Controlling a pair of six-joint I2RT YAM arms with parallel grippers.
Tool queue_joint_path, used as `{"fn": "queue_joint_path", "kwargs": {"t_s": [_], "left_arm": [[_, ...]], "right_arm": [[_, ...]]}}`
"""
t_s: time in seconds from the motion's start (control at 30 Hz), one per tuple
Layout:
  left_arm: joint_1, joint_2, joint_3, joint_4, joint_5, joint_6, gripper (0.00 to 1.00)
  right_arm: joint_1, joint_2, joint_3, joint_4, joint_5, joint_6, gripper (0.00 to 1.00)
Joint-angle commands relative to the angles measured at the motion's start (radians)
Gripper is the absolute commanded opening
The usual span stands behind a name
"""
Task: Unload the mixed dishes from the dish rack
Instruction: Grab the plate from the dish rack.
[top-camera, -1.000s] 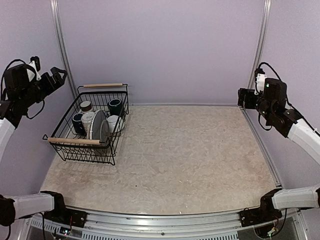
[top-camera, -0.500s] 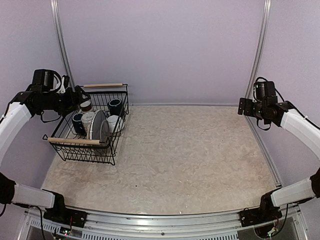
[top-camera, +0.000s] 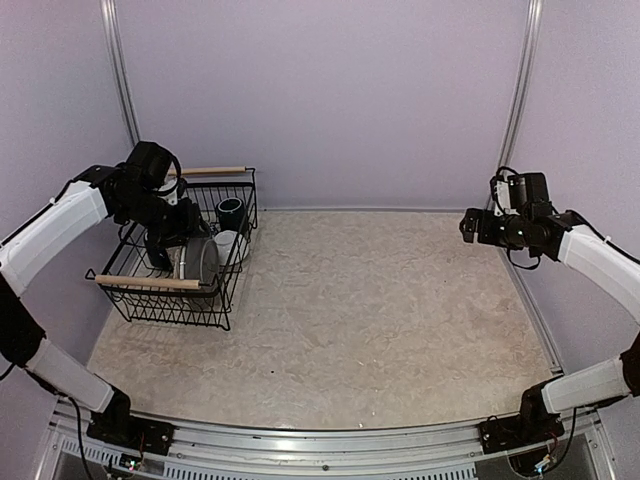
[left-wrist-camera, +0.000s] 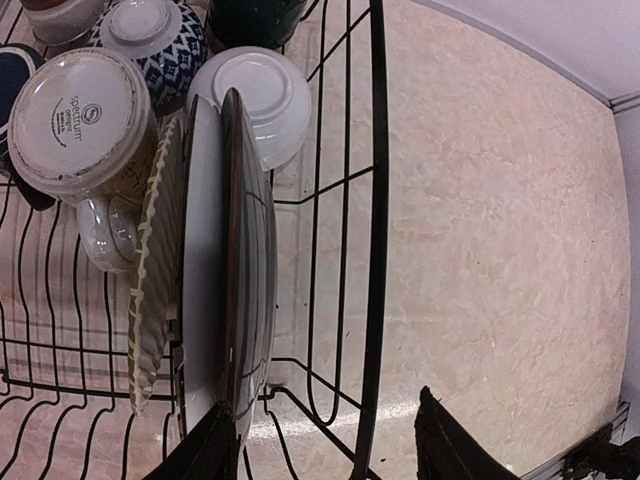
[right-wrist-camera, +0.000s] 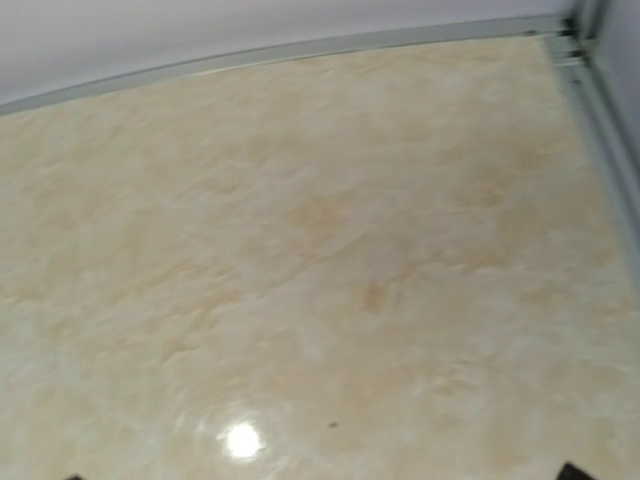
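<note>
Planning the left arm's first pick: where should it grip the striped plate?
Its upper rim, from straight above. The striped plate stands on edge, outermost in the stack, so one jaw fits the gap toward the rack wall; the other side looks tight against the next plate.

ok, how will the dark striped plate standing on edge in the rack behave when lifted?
Probably rigid and breakable: the striped plate looks glazed, and its sheen hints at a slippery rim. It stands on edge against a pale plate in the dish rack, so it may tip or drag that neighbour.
</note>
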Motion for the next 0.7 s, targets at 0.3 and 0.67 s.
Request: {"fn": "queue_joint_path", "kwargs": {"t_s": [0.3, 0.67], "left_arm": [[-0.069, 0.07, -0.022, 0.06, -0.251, 0.05, 0.54], [-0.097, -0.016, -0.021, 0.072, -0.302, 0.06, 0.76]], "right_arm": [[-0.014, 0.005, -0.044, 0.051, -0.145, 0.002, 1.0], [-0.013, 0.03, -0.052, 0.068, -0.158, 0.004, 1.0]]}}
